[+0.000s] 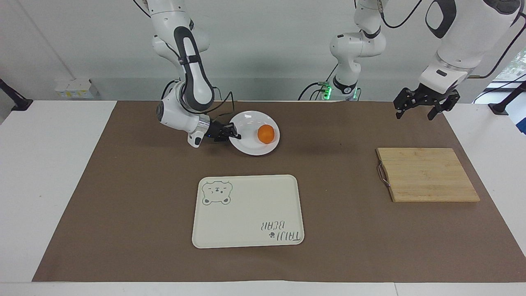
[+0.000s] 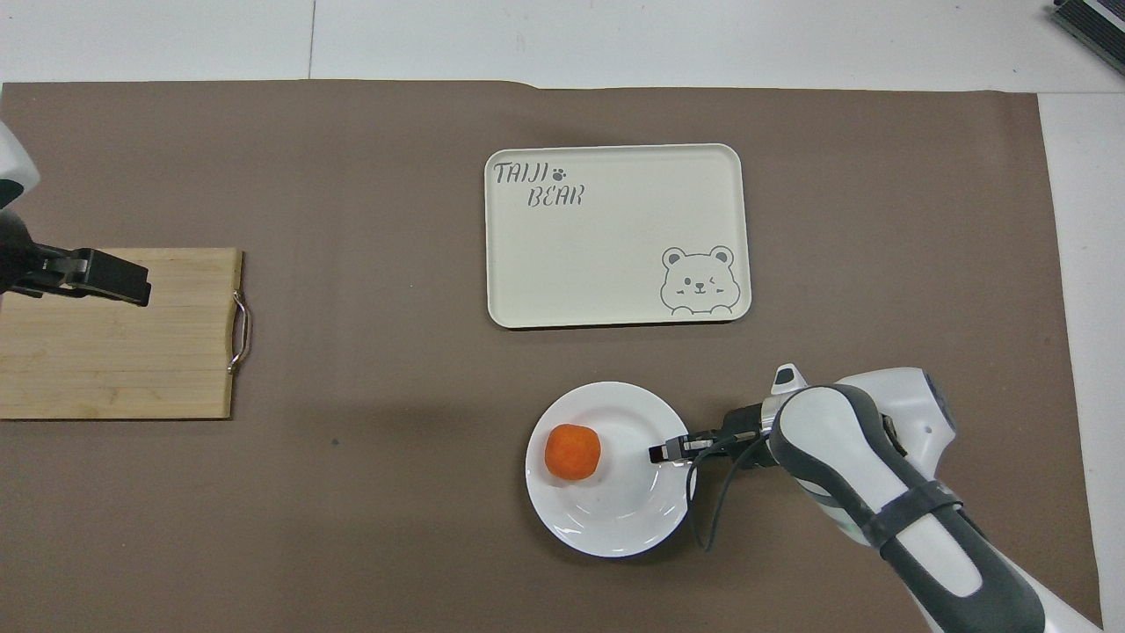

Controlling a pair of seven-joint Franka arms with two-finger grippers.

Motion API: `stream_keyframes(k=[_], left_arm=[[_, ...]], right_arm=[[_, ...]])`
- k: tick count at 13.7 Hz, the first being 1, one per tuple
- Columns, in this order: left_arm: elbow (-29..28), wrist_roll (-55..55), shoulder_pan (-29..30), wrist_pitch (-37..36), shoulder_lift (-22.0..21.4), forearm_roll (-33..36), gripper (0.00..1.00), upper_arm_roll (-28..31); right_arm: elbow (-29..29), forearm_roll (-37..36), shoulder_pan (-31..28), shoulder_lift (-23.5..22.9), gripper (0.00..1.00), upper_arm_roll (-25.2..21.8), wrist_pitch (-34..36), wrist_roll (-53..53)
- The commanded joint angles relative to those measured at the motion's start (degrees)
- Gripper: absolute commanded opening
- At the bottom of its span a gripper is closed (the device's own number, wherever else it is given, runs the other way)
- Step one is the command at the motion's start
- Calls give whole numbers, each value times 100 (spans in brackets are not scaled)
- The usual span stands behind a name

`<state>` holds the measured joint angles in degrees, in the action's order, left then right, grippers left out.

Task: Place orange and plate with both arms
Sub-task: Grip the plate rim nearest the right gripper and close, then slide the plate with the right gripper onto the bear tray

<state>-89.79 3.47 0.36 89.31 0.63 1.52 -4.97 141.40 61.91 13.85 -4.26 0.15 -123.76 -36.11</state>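
The white plate (image 1: pixel 250 122) lies on the brown mat near the robots, with the orange (image 1: pixel 266 134) in its dish. My right gripper (image 1: pixel 232 134) is shut on the plate's rim at the side toward the right arm's end. The plate looks slightly raised and tilted, with a shadow under it. In the overhead view the right gripper (image 2: pixel 665 453) reaches over the rim of the plate (image 2: pixel 615 523), beside the orange (image 2: pixel 572 452). My left gripper (image 1: pixel 425 110) is open and empty, up in the air over the mat's edge by the cutting board; it also shows in the overhead view (image 2: pixel 127 286).
A cream tray (image 1: pixel 246 213) with a bear print lies farther from the robots than the plate. A wooden cutting board (image 1: pixel 427 174) with a metal handle lies toward the left arm's end. A cable hangs from the right wrist beside the plate.
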Motion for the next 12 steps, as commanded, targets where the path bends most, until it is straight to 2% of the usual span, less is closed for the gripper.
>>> stream_keyframes(k=[1, 9, 12], left_arm=[[-4, 22, 52, -19, -28, 94, 100, -39], [-4, 22, 61, -19, -28, 94, 100, -39], [-4, 22, 61, -19, -28, 94, 100, -39]], right_arm=[[-25, 181, -58, -14, 0, -6, 53, -229], [-560, 199, -611, -233, 0, -6, 722, -722], [-1007, 225, -629, -479, 0, -6, 748, -679]])
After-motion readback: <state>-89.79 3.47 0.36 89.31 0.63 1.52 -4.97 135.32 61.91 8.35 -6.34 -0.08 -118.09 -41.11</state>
